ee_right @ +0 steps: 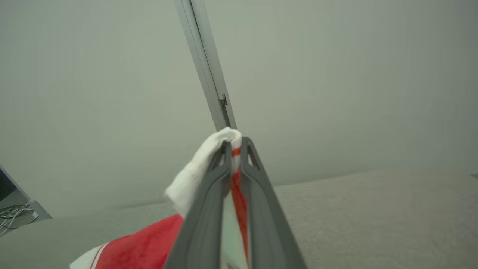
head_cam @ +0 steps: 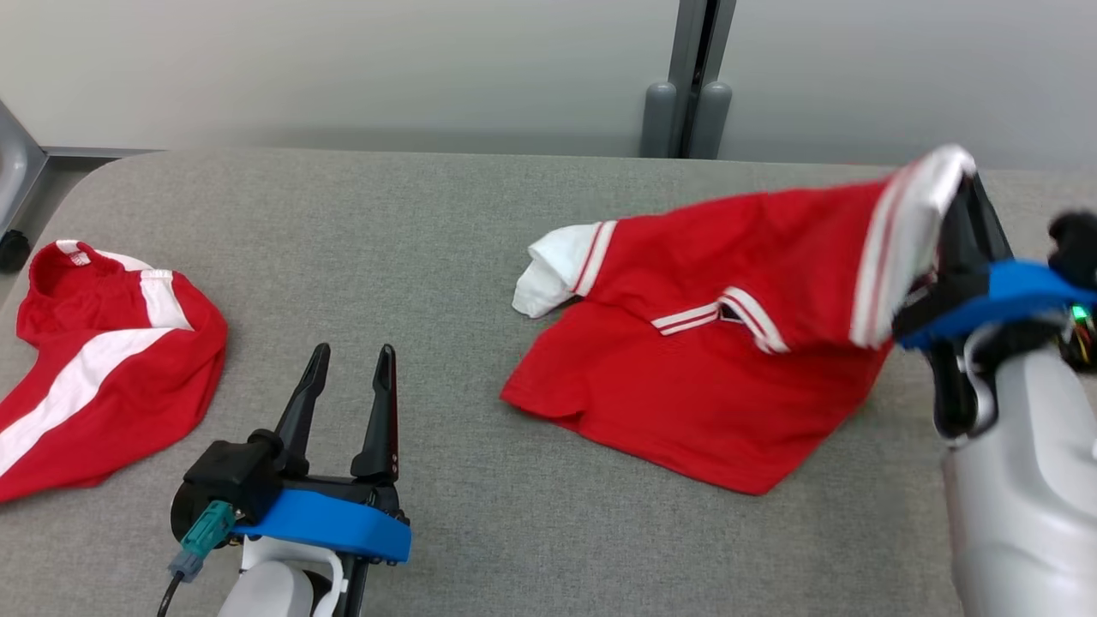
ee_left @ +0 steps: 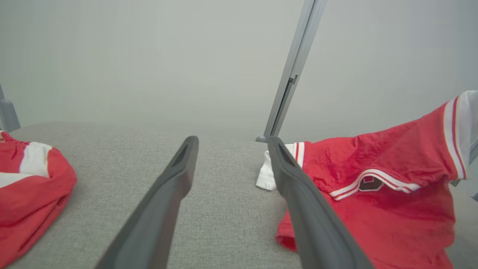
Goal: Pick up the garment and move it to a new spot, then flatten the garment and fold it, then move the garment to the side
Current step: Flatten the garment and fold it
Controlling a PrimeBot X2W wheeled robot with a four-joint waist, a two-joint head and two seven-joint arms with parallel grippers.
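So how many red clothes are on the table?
2. One red shirt lies on the right, a sleeve lifted in the shut right gripper. The other garment lies crumpled at the left edge of the table, partly out of view.

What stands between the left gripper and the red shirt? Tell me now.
Nothing visible. Only bare table lies between the open left gripper and the red shirt, whose sleeve the right gripper holds lifted. The other red garment lies off to the left, out of the path.
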